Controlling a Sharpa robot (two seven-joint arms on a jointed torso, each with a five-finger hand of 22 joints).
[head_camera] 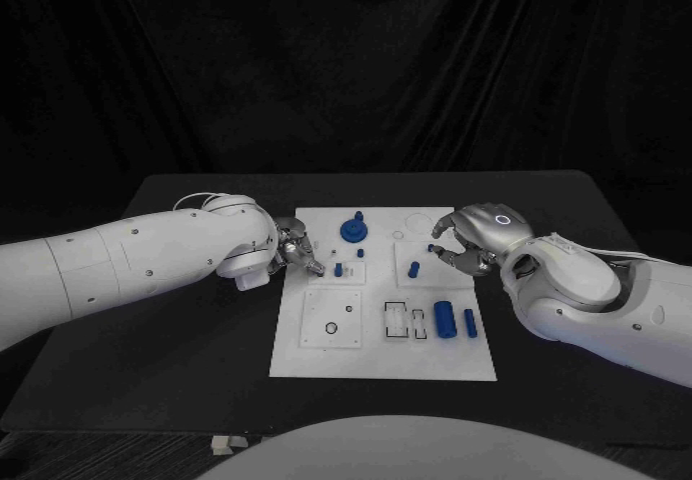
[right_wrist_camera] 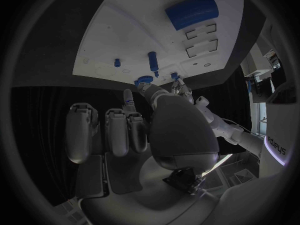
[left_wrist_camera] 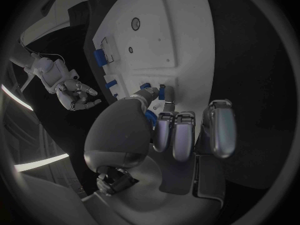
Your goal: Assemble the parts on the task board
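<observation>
nearest the robot, on the task board [head_camera: 382, 360], a large blue cylinder [head_camera: 446, 320] lies long axis front-to-back, untouched. farther on, left hand [head_camera: 299, 250] appears to pinch a small blue peg [left_wrist_camera: 162, 92], just beside an upright peg [head_camera: 339, 269]. right hand [head_camera: 469, 240] hangs curled, seemingly holding nothing. left wrist view alone shows that pinch.

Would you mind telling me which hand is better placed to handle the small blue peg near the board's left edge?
The left hand, probably. Its fingers sit right beside the small blue peg on the task board, while the right hand hovers over the board's far right corner.
</observation>
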